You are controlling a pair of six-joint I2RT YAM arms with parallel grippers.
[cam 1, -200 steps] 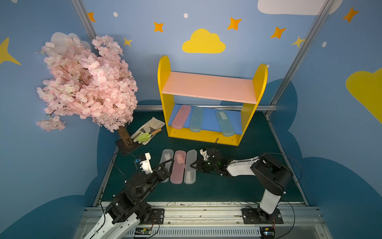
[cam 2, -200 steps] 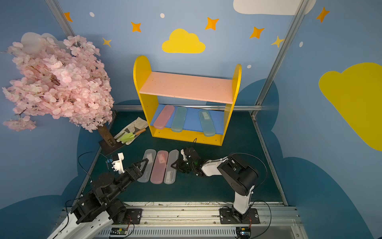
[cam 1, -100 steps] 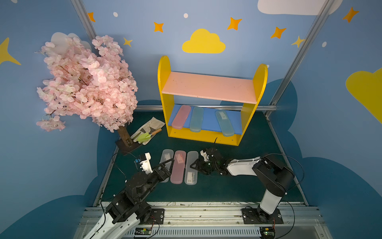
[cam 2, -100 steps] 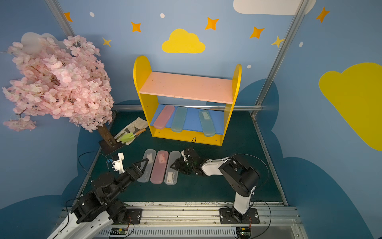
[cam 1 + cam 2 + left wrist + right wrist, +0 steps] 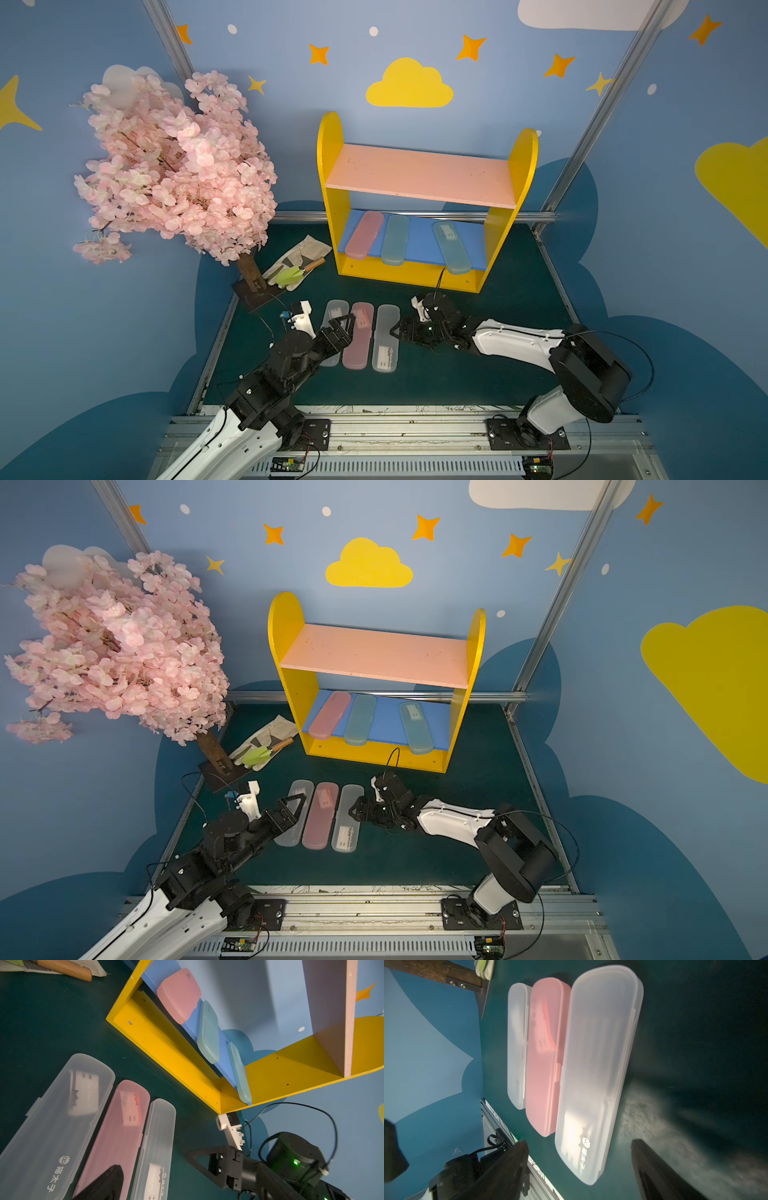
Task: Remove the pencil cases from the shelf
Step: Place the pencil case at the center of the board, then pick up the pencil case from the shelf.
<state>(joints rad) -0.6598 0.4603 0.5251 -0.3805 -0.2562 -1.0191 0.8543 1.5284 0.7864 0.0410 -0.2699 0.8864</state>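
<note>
Right gripper [image 5: 395, 331] stands open, empty, just beside the frosted case [image 5: 385, 343]; left gripper [image 5: 347, 322] open, empty. A sideways swing may knock that case askew

left arm [image 5: 226, 442]: wht shell, blk joints
right arm [image 5: 515, 343]: same + thin blk cable loops
right gripper [image 5: 395, 332]: blk, triangle-frame fingers

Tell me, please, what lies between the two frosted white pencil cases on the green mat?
Only the pink pencil case lies there, close beside both frosted cases, as both top views show.
</note>
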